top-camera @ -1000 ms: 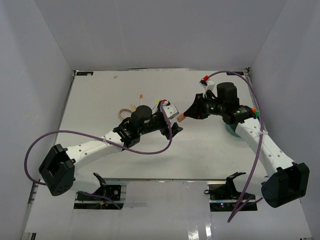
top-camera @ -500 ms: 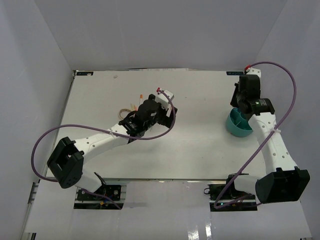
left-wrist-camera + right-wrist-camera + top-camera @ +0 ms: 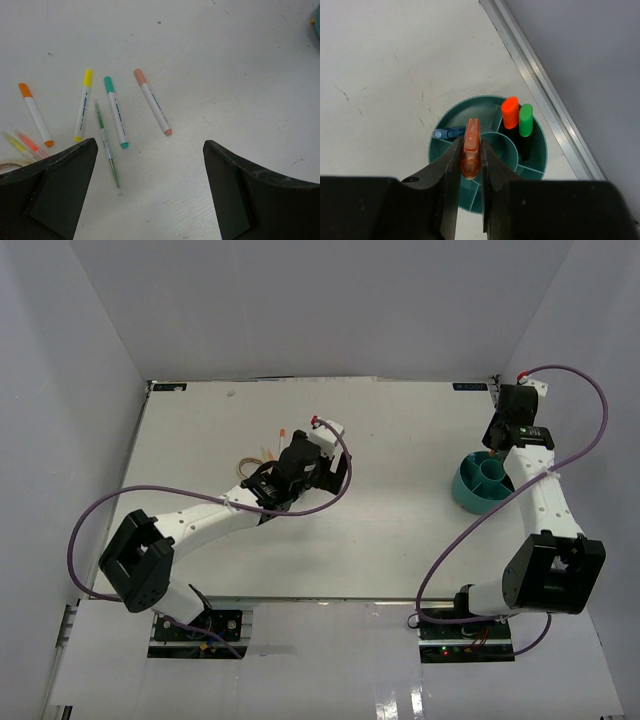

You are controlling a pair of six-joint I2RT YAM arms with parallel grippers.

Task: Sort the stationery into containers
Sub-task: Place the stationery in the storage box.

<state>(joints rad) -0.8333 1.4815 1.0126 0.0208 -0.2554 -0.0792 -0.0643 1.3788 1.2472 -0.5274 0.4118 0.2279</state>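
Observation:
My right gripper (image 3: 470,159) is shut on a salmon-orange highlighter (image 3: 471,150) and holds it above the round teal organiser cup (image 3: 451,118); the cup also shows in the top view (image 3: 470,496), under the right gripper (image 3: 500,435). In the cup stand an orange-capped (image 3: 510,112) and a green-capped black marker (image 3: 525,120), and a light blue pen (image 3: 447,133). My left gripper (image 3: 149,187) is open and empty above the table. Beyond it lie a salmon-capped marker (image 3: 153,101), a teal one (image 3: 116,111), a yellow one (image 3: 83,104), an orange one (image 3: 36,114) and a thin green pen (image 3: 107,145).
Two small highlighters (image 3: 24,143) and a beige rubber-band loop (image 3: 10,163) lie at the left edge of the left wrist view. A metal rail (image 3: 545,95) and the grey wall run just to the right of the cup. The left arm (image 3: 200,520) stretches across the table's middle.
My right arm has swung from the table's middle to the right with the salmon highlighter, over the teal cup. My left gripper has shifted slightly toward the pens.

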